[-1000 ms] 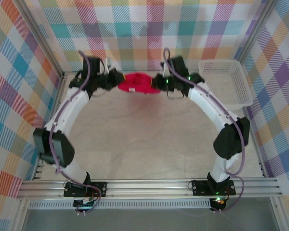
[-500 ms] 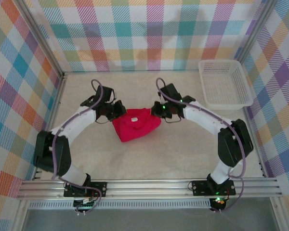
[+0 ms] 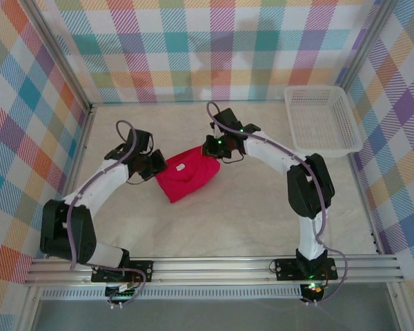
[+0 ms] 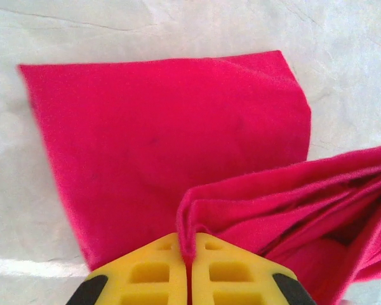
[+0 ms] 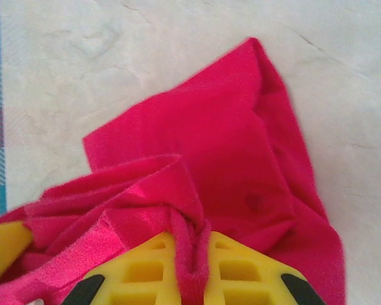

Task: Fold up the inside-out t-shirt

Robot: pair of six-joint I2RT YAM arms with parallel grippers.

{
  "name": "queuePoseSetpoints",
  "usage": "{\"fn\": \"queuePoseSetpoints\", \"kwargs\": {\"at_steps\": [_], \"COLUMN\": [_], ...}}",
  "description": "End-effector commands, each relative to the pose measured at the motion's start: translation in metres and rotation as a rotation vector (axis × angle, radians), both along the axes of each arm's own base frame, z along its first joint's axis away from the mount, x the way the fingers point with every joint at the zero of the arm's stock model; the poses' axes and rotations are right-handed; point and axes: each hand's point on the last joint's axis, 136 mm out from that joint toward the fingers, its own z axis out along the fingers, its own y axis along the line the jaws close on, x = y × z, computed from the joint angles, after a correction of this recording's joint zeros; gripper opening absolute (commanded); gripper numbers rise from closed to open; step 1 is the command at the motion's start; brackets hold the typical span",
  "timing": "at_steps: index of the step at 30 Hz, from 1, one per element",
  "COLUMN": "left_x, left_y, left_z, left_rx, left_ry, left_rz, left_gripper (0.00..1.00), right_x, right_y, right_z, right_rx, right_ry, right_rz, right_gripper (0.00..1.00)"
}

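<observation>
Our left gripper [image 3: 156, 165] and right gripper [image 3: 212, 147], seen from above, each clamp an edge of the red t-shirt [image 3: 186, 178], which lies bunched between them in the middle of the table [image 3: 262, 207]. At the left wrist, yellow fingers [image 4: 152, 273] pinch a doubled fold with a flat layer spread beyond, and at the right wrist the fingers [image 5: 241, 267] nip a crumpled ridge. We judge ourselves mid-fold: next we must lay the held edge down flat and square before letting go.
</observation>
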Motion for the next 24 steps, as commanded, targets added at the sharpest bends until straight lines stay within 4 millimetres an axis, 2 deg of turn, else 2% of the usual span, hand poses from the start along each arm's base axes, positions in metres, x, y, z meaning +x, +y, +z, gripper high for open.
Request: {"fn": "queuePoseSetpoints", "kwargs": {"at_steps": [1,5,7,9,12,15,18,21,24], "left_x": [-0.026,-0.03,-0.025,-0.015,0.001,0.02,0.045,0.064,0.076], "left_y": [0.035,0.068,0.084,0.089,0.094,0.1,0.103,0.099,0.092], "left_z": [-0.031,-0.067,-0.088,-0.099,-0.104,-0.098,-0.075,-0.046,-0.029], "left_rx": [0.069,0.055,0.017,-0.037,-0.02,0.006,0.019,0.045,0.063], "left_ry": [0.092,0.149,0.178,0.194,0.202,0.191,0.155,0.108,0.082], "left_rz": [0.08,0.192,0.259,0.28,0.285,0.302,0.29,0.253,0.221], "left_gripper": [0.0,0.0,0.0,0.0,0.0,0.0,0.0,0.0,0.0], "right_x": [0.004,0.012,0.021,0.032,0.052,0.063,0.063,0.059,0.056], "right_y": [0.02,0.046,0.053,0.052,0.05,0.042,0.034,0.032,0.035], "right_z": [0.0,-0.024,-0.042,-0.064,-0.093,-0.12,-0.131,-0.117,-0.088], "right_rx": [0.003,-0.011,-0.034,-0.085,-0.139,-0.199,-0.225,-0.194,-0.126], "right_ry": [-0.002,0.04,0.062,0.075,0.093,0.139,0.162,0.136,0.092], "right_rz": [0.05,0.08,0.074,0.052,0.029,0.002,-0.002,0.0,-0.007], "right_gripper": [0.0,0.0,0.0,0.0,0.0,0.0,0.0,0.0,0.0]}}
